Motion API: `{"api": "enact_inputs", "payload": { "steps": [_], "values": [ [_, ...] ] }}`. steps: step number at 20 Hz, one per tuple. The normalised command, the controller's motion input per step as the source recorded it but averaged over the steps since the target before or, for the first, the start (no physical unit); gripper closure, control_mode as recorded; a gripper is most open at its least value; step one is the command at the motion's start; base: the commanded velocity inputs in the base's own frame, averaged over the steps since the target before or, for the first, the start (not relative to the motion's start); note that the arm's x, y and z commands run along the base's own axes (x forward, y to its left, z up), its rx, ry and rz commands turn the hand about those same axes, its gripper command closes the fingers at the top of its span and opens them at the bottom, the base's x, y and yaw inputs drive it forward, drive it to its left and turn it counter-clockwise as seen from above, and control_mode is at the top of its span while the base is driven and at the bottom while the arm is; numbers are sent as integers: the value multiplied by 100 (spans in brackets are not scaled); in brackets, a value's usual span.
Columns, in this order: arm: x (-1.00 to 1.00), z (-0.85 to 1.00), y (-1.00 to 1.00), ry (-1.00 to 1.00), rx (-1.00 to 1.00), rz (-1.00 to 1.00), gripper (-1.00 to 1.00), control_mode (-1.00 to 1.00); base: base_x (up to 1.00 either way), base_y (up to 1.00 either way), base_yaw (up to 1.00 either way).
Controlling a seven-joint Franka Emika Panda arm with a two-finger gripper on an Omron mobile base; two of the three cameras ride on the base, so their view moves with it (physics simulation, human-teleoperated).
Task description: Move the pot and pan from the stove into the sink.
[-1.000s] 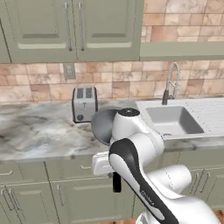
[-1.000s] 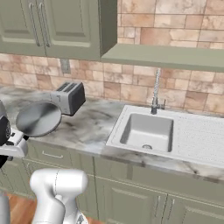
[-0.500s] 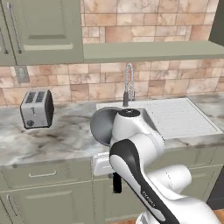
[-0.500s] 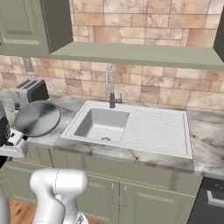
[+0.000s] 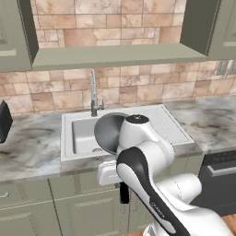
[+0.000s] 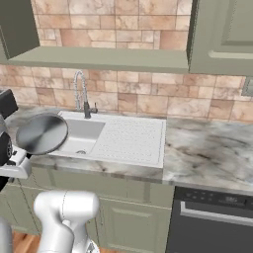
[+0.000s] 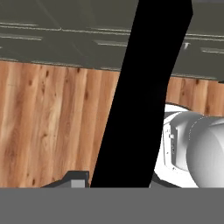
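Note:
My gripper [image 5: 120, 182] is shut on the long black handle [image 7: 140, 92] of the pan [image 5: 109, 133], which I hold up on edge in the air. Its round steel bowl [image 6: 42, 133] stands tilted in front of the counter's edge, level with the sink [image 5: 80, 134]. The handle hangs down below my hand [image 5: 124, 193] and crosses the hand view from top to bottom. The sink [image 6: 85, 132] is a pale basin with a tall chrome faucet [image 5: 94, 92] behind it. The pot and the stove are out of view.
A ribbed draining board [image 6: 131, 141] lies to the right of the basin. A dark toaster [image 5: 3, 122] stands at the far left of the marbled counter [image 6: 207, 153]. A dark-fronted appliance [image 6: 212, 222] sits under the counter at the right. Wooden floor [image 7: 48, 122] lies below.
The base has driven to the right, so the whole scene has slid left: the toaster has gone to the edge and the sink now lies ahead. The pan stays in my grip.

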Motion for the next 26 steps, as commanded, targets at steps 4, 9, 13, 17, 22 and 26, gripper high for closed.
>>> {"api": "enact_inputs", "payload": {
  "steps": [4, 9, 13, 17, 22, 26],
  "values": [
    [0, 0, 0, 1, 0, 0, 100, -100, 0, -27, -6],
    [4, 0, 0, 0, 0, 0, 100, -100, 0, 0, 0],
    [38, -1, 0, 6, 0, 0, 100, -100, 0, 0, 0],
    [44, -5, 0, 6, 0, 1, 100, -100, 0, 0, 0],
    [49, -3, -8, 6, 0, 3, 100, -100, 0, 0, 0],
    [57, -5, -10, 7, 0, 6, 100, -100, 0, 0, 0]
  ]
}}
